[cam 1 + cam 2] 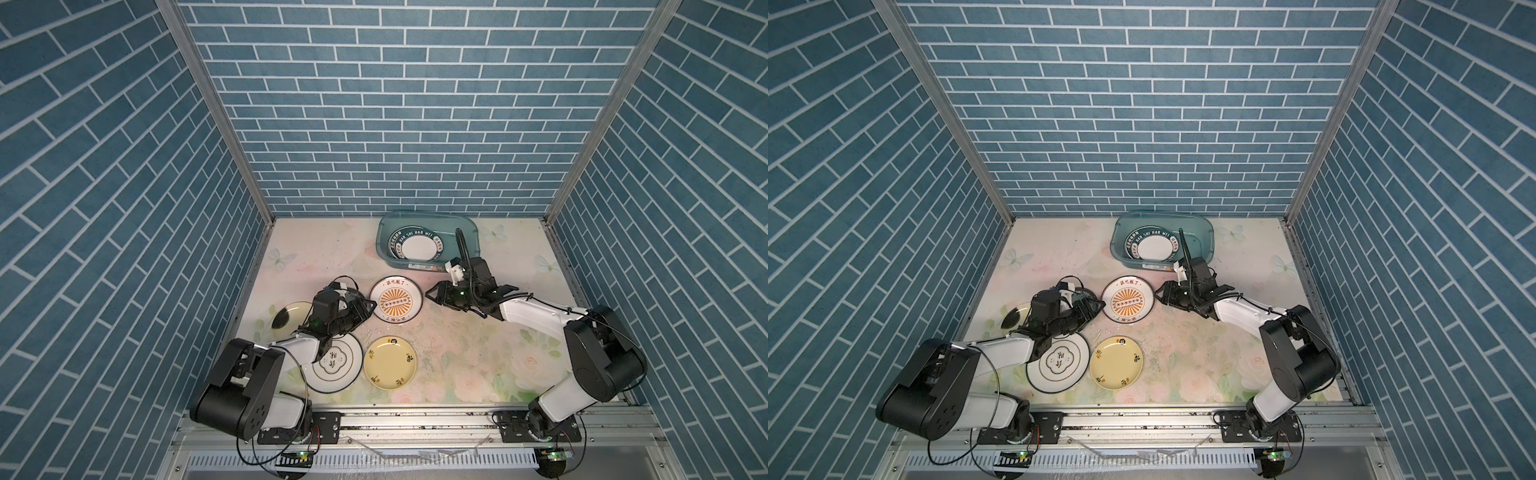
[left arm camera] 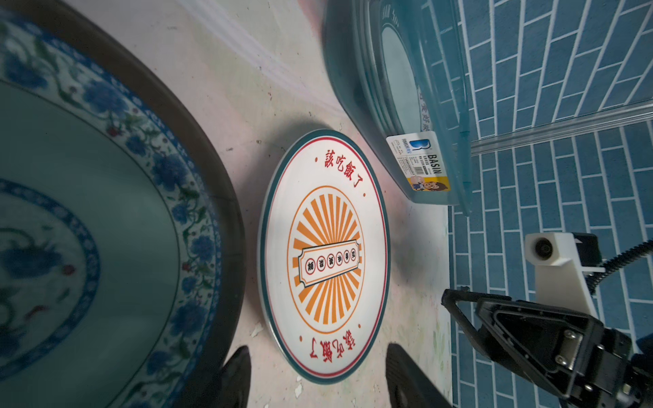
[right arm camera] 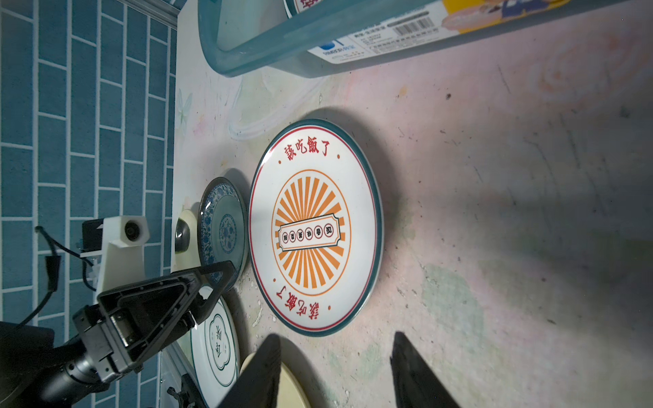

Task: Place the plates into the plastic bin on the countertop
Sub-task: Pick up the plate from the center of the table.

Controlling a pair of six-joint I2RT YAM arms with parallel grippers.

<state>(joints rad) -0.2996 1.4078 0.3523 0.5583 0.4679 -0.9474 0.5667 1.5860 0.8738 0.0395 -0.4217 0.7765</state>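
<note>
We are judging the job partly done, with five plates lying outside the bin. Nearest us, the yellow plate [image 1: 390, 362] and the white plate [image 1: 336, 365] are sitting side by side on the tabletop [image 1: 478, 332], the left arm covering part of the white one. Farther on, the blotched cream plate [image 1: 291, 318] and the floral plate [image 3: 222, 226] are lying by that arm, and the glossy sunburst plate [image 1: 396, 305] is resting flat between the hands. The left hand [image 1: 369, 308], just beside its rim, is showing fingers apart and nothing clamped. The right hand [image 1: 431, 296] is gaping and empty too. Farthest off, the translucent teal bin [image 1: 381, 243] is holding what looks like a stack, topped by a lettered plate [image 1: 417, 248].
</note>
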